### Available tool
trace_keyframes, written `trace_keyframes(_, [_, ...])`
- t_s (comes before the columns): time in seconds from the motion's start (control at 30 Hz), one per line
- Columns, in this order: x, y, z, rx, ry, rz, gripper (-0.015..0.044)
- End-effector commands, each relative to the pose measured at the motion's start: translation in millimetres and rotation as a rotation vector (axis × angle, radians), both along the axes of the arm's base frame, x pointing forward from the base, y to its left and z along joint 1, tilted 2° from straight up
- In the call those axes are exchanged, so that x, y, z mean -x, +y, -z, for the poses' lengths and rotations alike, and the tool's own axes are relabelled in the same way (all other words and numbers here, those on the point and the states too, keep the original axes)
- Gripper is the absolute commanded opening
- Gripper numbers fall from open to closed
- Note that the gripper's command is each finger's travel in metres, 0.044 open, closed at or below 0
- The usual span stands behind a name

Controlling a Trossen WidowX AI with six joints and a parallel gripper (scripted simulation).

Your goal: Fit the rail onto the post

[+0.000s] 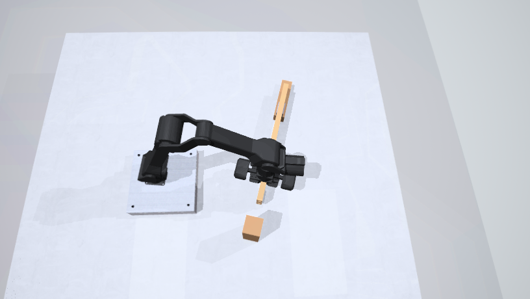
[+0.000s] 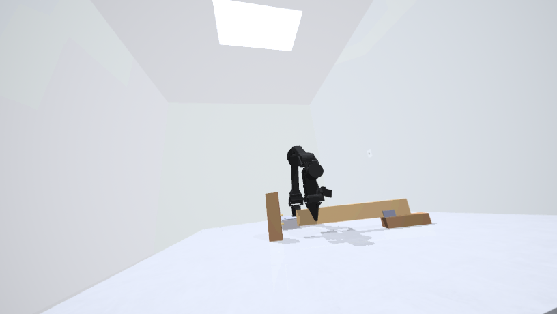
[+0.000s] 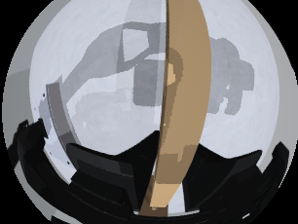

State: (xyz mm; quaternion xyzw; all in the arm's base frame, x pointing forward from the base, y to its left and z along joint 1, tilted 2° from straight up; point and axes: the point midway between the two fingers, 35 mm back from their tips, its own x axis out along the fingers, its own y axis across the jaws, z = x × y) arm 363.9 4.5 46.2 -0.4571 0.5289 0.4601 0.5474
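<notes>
The long wooden rail is held between the fingers of my gripper, which is shut on it near its near end. That end is off the table. The far end lies over the low footboard block, at its grey bracket; how it seats there is partly hidden. The wooden post stands upright beyond the near end. Its upper peg and lower peg point at the rail, with a gap between. I cannot tell whether the rail is exactly level.
The arm's base plate is on the table, left of the rail in the top view. The arm reaches across from it to the rail. The wrist motor housing sticks out on the rail's right side in that view.
</notes>
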Motion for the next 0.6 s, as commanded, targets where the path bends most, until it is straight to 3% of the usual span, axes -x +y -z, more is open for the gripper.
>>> trace_keyframes(0.0, [0.1, -0.3, -0.3, -0.003, -0.001, 0.0, 0.0])
trace_keyframes(0.57, [-0.3, 2.9, 2.4, -0.004, -0.001, 0.0, 0.0])
